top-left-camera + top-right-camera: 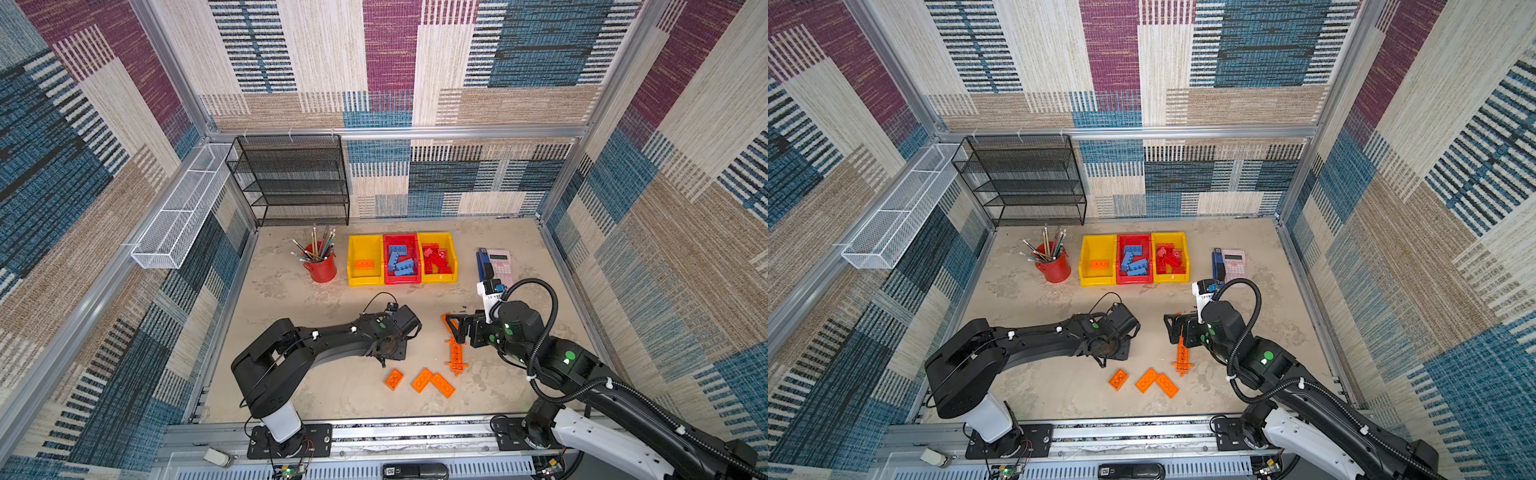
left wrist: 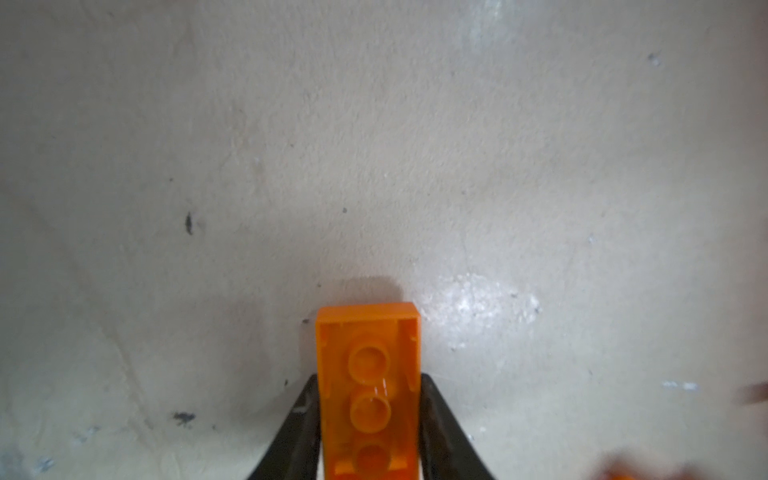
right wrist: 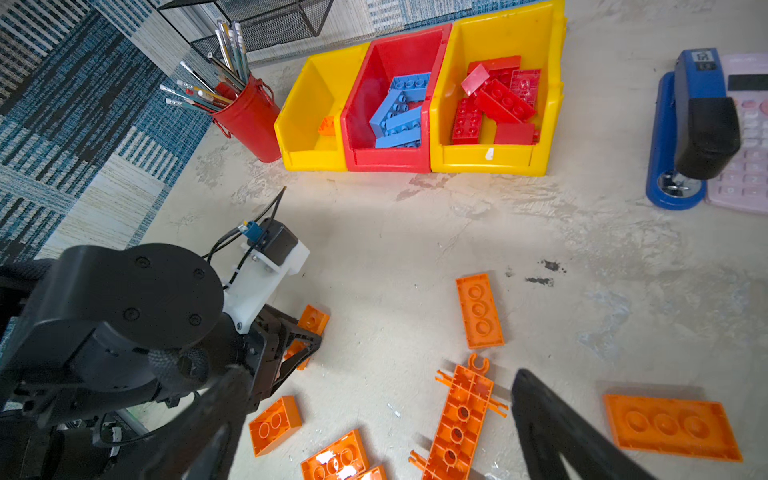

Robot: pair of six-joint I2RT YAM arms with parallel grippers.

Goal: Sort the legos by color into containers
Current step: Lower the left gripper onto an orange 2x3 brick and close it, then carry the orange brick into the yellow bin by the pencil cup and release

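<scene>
Left claw [image 2: 370,376] pinches an orange brick [image 2: 368,340] by its smooth sides, right claw [image 3: 378,374] spread; a jerky lift could slip it.

In both top views a red cup [image 1: 321,268] bristling with pencils [image 1: 318,245] stands left of centre on the mottled beige table [image 1: 286,303]. A black mesh shelf rack [image 1: 291,180] stands behind it, and a white wire basket [image 1: 178,210] hangs on the left wall. Right of centre, a blue stapler [image 1: 483,264] lies right against a pink calculator [image 1: 503,264].
</scene>
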